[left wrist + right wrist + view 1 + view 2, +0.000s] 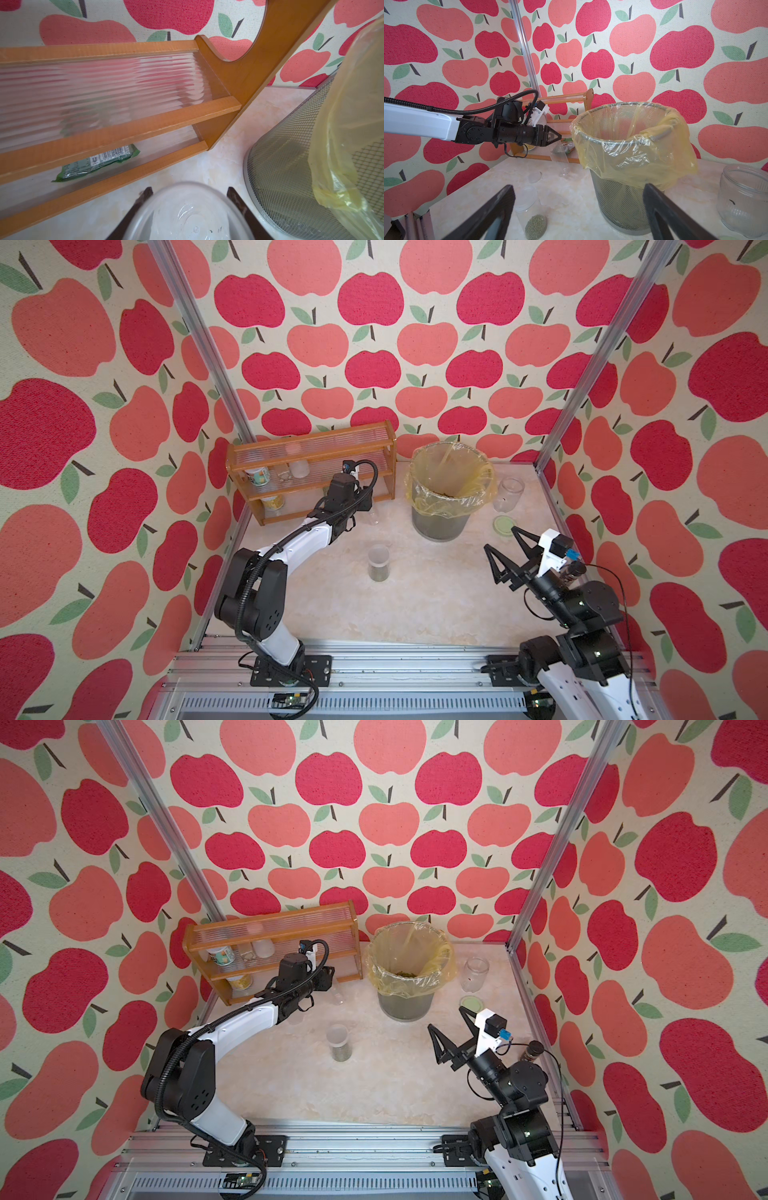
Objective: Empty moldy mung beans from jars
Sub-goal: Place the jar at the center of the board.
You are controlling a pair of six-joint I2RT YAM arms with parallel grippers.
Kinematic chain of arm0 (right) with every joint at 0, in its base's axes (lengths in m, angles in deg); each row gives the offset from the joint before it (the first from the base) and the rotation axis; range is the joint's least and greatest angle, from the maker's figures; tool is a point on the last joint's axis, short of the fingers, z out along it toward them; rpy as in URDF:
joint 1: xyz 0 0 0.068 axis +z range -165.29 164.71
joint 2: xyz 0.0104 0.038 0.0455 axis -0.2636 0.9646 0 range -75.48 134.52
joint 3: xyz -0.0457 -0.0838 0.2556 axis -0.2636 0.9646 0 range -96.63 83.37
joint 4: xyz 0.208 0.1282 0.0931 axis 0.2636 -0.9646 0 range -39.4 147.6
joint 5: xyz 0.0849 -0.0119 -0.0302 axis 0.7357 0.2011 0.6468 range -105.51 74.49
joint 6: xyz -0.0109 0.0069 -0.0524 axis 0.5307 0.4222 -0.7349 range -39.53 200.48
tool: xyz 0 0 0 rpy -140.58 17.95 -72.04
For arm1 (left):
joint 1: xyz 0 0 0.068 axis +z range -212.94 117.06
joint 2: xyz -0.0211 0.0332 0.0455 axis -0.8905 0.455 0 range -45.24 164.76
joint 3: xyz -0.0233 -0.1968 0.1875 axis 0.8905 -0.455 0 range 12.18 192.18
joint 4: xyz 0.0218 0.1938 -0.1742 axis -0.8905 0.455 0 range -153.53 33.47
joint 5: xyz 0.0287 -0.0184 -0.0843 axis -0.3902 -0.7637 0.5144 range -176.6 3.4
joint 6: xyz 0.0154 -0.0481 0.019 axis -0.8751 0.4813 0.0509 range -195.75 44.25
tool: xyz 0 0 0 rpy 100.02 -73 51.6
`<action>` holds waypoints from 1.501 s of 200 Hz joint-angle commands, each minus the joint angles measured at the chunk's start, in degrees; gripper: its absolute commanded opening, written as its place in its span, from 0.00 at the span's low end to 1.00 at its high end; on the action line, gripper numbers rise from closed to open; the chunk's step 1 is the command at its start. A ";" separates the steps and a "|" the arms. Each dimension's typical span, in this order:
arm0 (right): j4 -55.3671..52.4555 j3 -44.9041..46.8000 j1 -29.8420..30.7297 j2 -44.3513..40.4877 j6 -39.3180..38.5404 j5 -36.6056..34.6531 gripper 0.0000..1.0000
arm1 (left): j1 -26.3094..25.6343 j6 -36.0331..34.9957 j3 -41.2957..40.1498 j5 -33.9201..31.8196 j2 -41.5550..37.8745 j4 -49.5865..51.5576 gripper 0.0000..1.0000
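3 jars [743, 199] | 1 holding mung beans [535, 226] | 1 bin [623, 207] | 1 green lid [504, 525]

The walls [374, 344] were wild, all red and salmon-pink apples with green leaves on cream, and the tabletop [415, 605] had a pale cream marble look. The rack [309, 434] was orange-brown wood with ribbed see-through shelves, its packet [97, 164] green with a white barcode label, and the mesh bin [436, 529] was grey with a yellow bag [482, 485]. The mung beans [378, 573] were dull olive, the round lid [504, 526] pale green, the jar [187, 216] clear.
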 commanded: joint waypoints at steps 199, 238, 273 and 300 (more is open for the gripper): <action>0.33 1.24 0.03 1.89 -1.82 -2.07 0.99 | -3.53 -4.43 14.82 -2.69 14.80 1.79 0.70; -0.13 1.39 0.05 1.87 -2.29 -2.54 0.99 | -4.35 -5.31 14.74 -4.16 14.19 2.32 0.84; 0.11 1.84 0.06 1.80 -2.16 -2.91 0.99 | -5.21 -6.50 14.92 -6.06 12.77 3.38 0.97; -0.05 2.14 0.03 1.58 -2.72 -3.37 0.99 | -5.60 -6.59 14.35 -7.76 10.72 4.45 1.00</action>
